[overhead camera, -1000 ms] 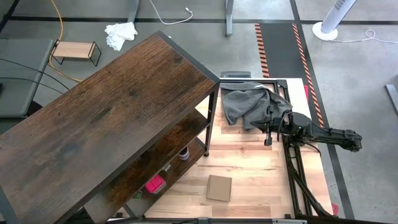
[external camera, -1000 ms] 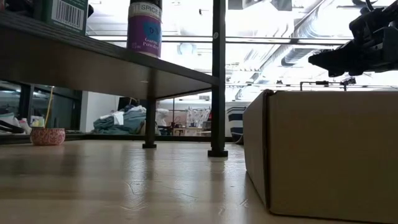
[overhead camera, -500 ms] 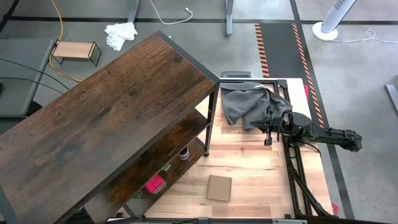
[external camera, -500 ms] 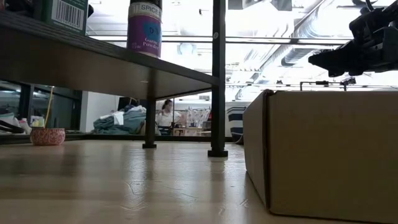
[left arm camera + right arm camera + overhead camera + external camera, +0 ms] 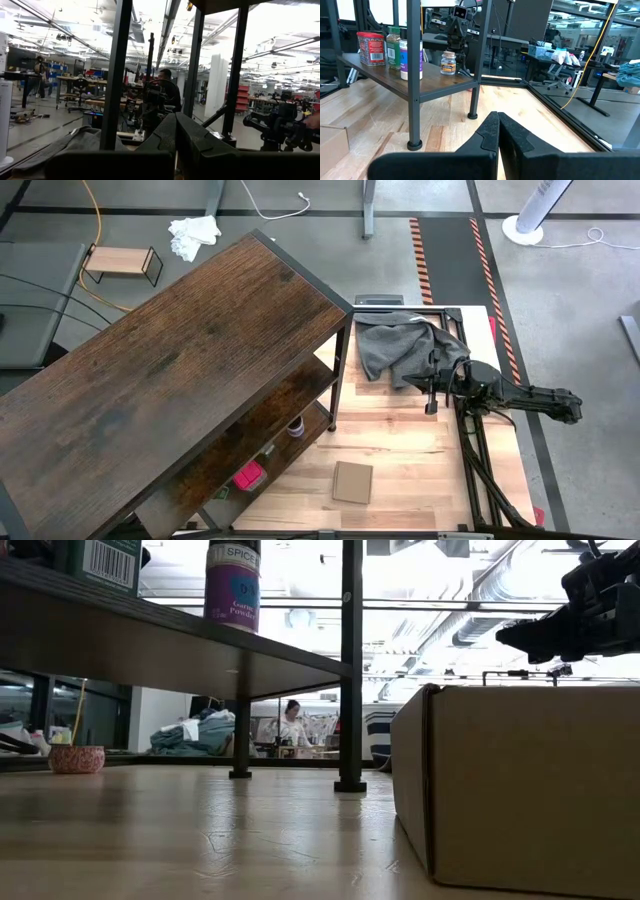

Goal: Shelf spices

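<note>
The large dark wood-grain shelf point(image 5: 180, 370) stood slanted across the left part of the bench point(image 5: 420, 450), its top board hiding most of the lower tiers from above. On its lowest tier, near the corner post point(image 5: 413, 75) facing the right arm, the right wrist view showed 4 spice containers: a red boxy tin point(image 5: 370, 48), a green-lidded jar point(image 5: 393, 47) just beside it, a purple-labelled spice bottle point(image 5: 412, 60) near the front edge of the board, and a small pale jar point(image 5: 448, 63) farther along toward the next post. The low view showed the purple bottle point(image 5: 232, 585) standing upright on that tier. A brown cardboard box stood on the bench near its front edge, apart from the shelf. A grey cloth point(image 5: 395, 345) was heaped at the bench's back right corner. The right gripper point(image 5: 432, 401) hung over the bench's right edge beside the cloth, its fingers point(image 5: 490, 131) pressed together with nothing between them. The left gripper point(image 5: 175, 131) was likewise closed and empty, seen among the shelf's black posts.
</note>
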`<action>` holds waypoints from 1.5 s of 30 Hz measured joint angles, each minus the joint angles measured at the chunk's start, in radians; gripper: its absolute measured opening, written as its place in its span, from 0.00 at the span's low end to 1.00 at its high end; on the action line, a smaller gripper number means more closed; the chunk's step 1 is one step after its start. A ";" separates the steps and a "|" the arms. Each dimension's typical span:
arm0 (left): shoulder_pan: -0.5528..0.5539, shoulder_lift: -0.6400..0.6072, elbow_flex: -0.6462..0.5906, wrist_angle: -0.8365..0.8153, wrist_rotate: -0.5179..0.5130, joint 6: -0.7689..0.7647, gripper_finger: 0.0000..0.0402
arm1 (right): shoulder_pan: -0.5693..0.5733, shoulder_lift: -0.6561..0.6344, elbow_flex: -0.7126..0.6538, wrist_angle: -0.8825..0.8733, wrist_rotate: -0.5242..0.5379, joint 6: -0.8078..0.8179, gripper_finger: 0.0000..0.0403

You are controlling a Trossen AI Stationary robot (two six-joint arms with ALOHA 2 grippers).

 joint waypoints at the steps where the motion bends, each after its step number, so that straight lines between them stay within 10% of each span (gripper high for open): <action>1: 0.000 0.000 0.000 0.000 0.000 0.000 0.00 | 0.000 0.000 0.000 0.000 0.000 0.000 0.00; 13: 0.000 0.000 0.000 0.000 0.000 0.000 0.00 | 0.000 0.000 0.000 0.027 0.007 0.020 0.00; 22: 0.000 0.000 0.000 0.000 0.000 0.000 0.00 | 0.001 0.013 0.000 0.461 0.080 1.180 0.00; 29: 0.000 0.000 0.000 0.000 0.000 0.000 0.00 | 0.032 0.093 0.102 0.741 -0.027 1.168 0.00; 40: 0.000 0.001 0.000 0.013 -0.046 -0.002 0.00 | 0.072 0.358 0.548 0.142 0.126 0.989 0.00; 45: -0.003 0.003 0.000 0.130 -0.048 -0.340 0.00 | 0.072 0.484 0.696 0.039 0.146 0.933 0.00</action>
